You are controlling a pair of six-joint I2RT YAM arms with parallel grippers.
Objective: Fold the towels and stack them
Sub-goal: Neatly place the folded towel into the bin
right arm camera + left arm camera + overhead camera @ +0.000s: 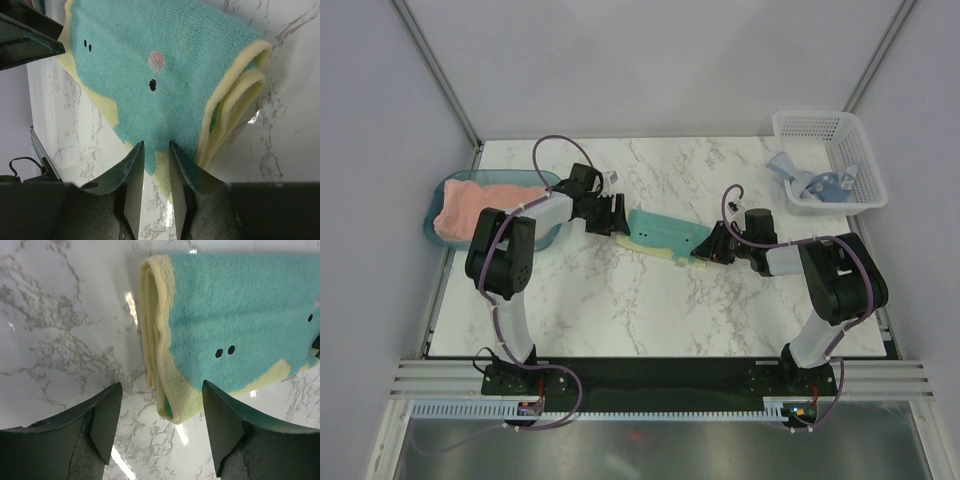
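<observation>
Folded into a long strip mid-table (650, 300): pale yellow towel with teal patches (665, 236) (235, 315) (150, 60), teal face up, yellow border along the edges, small black dots and one pink spot on the teal; stretched slantwise between the two arms, left end farther from the bases, right end nearer.

At the strip's left end: left claw (617, 215) (161, 385), released, jaws wide apart, one finger over bare marble, the other by the towel's lower yellow edge; layered fold of that end visible between them in the left wrist view, nothing gripped.

At the right end: right claw (712, 245) (156, 145), jaws nearly together, grasping the towel's yellow-and-teal edge; doubled yellow fold just beside its fingers.

In the translucent teal tray (435, 195) at the table's left edge: salmon-pink towel (485, 205), folded, partly behind the left arm.

In the white mesh basket (820, 120) at the far right corner: light blue towel (810, 180), crumpled.
</observation>
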